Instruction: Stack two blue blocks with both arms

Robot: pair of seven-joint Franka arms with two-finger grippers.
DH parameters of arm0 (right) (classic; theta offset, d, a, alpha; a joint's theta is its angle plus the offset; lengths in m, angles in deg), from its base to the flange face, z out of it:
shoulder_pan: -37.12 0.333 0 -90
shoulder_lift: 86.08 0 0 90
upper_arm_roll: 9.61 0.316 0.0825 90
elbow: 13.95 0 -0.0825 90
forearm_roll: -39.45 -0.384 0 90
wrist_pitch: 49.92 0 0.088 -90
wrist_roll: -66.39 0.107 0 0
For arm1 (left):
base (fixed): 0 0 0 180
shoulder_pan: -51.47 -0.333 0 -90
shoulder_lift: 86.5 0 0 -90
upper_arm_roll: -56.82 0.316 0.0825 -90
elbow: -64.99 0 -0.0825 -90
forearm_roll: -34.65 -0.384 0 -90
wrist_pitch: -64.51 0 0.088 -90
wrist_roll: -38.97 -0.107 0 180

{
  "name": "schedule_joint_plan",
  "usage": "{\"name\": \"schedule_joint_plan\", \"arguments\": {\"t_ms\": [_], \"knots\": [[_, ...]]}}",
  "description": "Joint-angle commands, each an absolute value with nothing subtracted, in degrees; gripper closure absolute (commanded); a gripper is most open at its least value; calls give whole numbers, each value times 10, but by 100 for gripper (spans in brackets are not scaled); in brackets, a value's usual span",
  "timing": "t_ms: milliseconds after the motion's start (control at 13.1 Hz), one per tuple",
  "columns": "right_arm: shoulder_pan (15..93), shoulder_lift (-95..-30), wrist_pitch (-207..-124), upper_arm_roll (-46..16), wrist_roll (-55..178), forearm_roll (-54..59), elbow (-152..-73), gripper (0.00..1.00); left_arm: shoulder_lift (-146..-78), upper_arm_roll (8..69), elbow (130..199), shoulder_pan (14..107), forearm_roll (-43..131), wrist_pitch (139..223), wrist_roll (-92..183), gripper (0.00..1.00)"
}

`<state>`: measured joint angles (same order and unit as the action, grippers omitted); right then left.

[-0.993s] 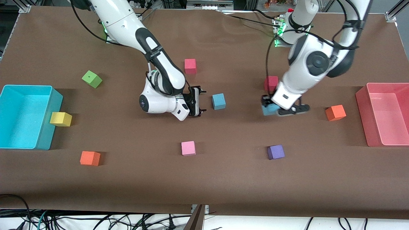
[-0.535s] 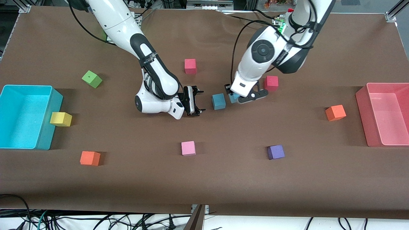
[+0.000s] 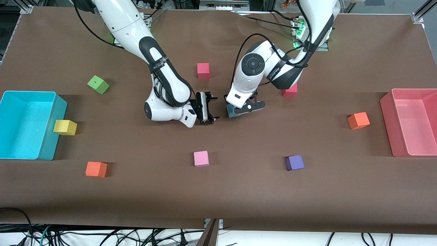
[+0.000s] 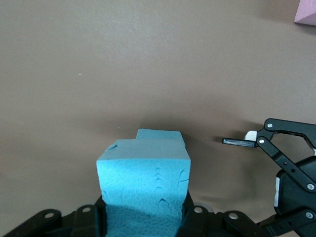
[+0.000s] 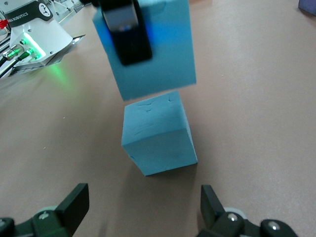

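The left hand (image 3: 240,108) is clamped on a blue block (image 4: 143,185), holding it in the air right over the second blue block (image 5: 159,132). That one sits on the brown surface (image 3: 239,191) around the middle. In the right wrist view there's a thin gap between the two, so they're not touching, and the held block sits a bit off to one side rather than square over the lower one. In the front view the left arm hides most of both.

The right hand (image 3: 209,108) is low, just beside the lower block on the right arm's end, fingers (image 5: 74,203) spread wide with nothing in them.

A red block (image 3: 290,91) lies near the left arm, and a pink block (image 3: 201,158) is nearer the front camera.
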<state>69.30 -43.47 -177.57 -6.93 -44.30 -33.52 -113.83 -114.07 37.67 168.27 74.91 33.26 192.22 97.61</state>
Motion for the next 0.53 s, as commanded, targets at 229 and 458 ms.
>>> {"name": "schedule_joint_plan", "arguments": {"t_ms": [229,458], "knots": [[687,-436,-1772,-64,-459,-349,-1143,0,-1165,386,1666,774,318,1939,1001,100],[687,-436,-1772,-64,-459,-349,-1142,0,-1169,386,1669,779,318,1939,1006,100]]}}
